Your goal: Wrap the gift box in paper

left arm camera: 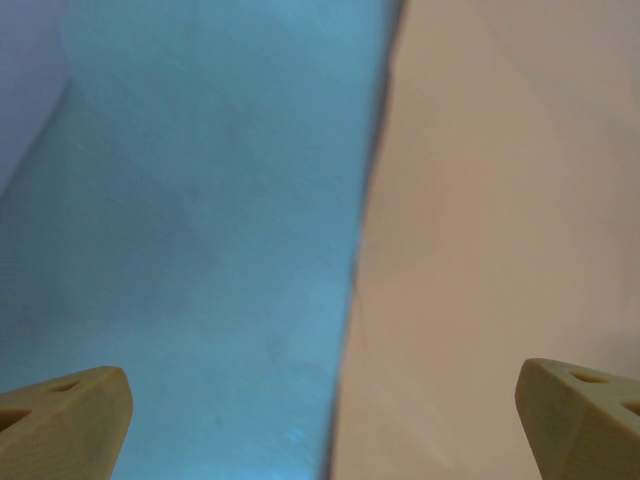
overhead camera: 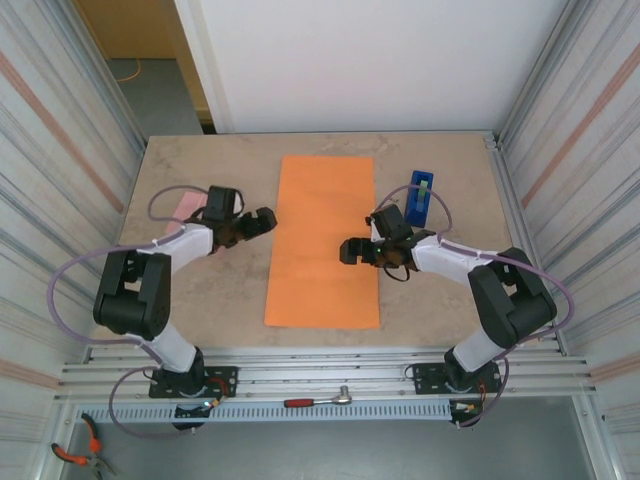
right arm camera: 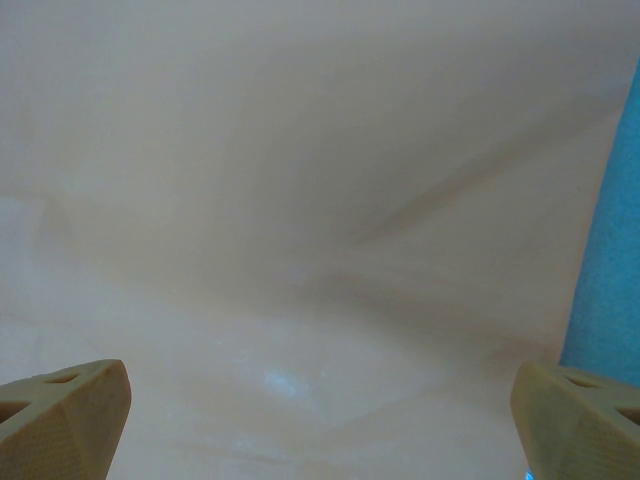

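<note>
The paper (overhead camera: 323, 240), a long bright orange sheet, lies flat in the middle of the table. The gift box (overhead camera: 188, 205) is a small pale pink shape at the left, partly hidden behind my left arm. My left gripper (overhead camera: 264, 220) hovers just off the sheet's left edge, open and holding nothing. In the left wrist view its fingertips (left arm camera: 70, 415) stand wide apart, with the paper (left arm camera: 500, 220) on the right. My right gripper (overhead camera: 350, 250) is over the sheet's right edge, also open. In the right wrist view the paper (right arm camera: 300, 200) spreads below its fingertips (right arm camera: 65, 410).
A narrow blue tape dispenser (overhead camera: 420, 195) stands right of the sheet, just behind my right arm. Corrugated walls close in both sides. A wrench (overhead camera: 318, 400) lies on the front rail and pliers (overhead camera: 78, 455) lie at the bottom left, off the table.
</note>
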Motion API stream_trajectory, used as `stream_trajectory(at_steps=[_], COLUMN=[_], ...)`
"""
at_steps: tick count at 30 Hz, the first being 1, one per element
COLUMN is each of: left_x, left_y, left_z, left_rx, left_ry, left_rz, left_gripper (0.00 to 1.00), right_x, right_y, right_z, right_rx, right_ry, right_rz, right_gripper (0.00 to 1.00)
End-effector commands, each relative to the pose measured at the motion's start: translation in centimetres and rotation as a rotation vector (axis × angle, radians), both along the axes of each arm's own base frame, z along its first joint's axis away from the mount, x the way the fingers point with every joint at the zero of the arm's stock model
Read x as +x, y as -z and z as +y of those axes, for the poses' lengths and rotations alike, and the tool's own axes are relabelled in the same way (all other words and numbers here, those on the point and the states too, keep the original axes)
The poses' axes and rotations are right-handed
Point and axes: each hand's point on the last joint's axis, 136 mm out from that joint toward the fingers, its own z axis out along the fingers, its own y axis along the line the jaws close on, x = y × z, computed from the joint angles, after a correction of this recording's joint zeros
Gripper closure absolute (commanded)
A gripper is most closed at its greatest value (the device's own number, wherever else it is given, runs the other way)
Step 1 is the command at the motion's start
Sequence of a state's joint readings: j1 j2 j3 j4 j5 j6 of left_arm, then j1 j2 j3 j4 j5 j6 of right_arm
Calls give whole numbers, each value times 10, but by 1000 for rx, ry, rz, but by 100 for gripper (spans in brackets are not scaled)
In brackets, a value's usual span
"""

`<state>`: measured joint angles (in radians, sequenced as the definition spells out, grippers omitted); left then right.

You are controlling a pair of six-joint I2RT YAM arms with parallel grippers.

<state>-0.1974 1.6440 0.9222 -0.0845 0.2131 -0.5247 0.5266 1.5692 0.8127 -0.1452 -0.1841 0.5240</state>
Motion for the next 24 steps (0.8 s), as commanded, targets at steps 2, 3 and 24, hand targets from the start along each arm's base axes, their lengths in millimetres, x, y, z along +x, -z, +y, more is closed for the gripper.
stream_trajectory(at_steps=[2,3,24], left_x=[32,36,-25], left_y=[-16,-20,-101], left_z=[29,30,-31], left_rx=[7,-13,-223], left_ry=[-3,3,124], left_rz=[-32,-39,-145], left_gripper=[1,1,1], right_x=[-13,-15,-57], right_y=[-5,-5,28], right_z=[4,5,86], right_rx=[15,15,52], right_ry=[-5,-11,-37], right_rz=[19,20,120], right_gripper=[4,4,5])
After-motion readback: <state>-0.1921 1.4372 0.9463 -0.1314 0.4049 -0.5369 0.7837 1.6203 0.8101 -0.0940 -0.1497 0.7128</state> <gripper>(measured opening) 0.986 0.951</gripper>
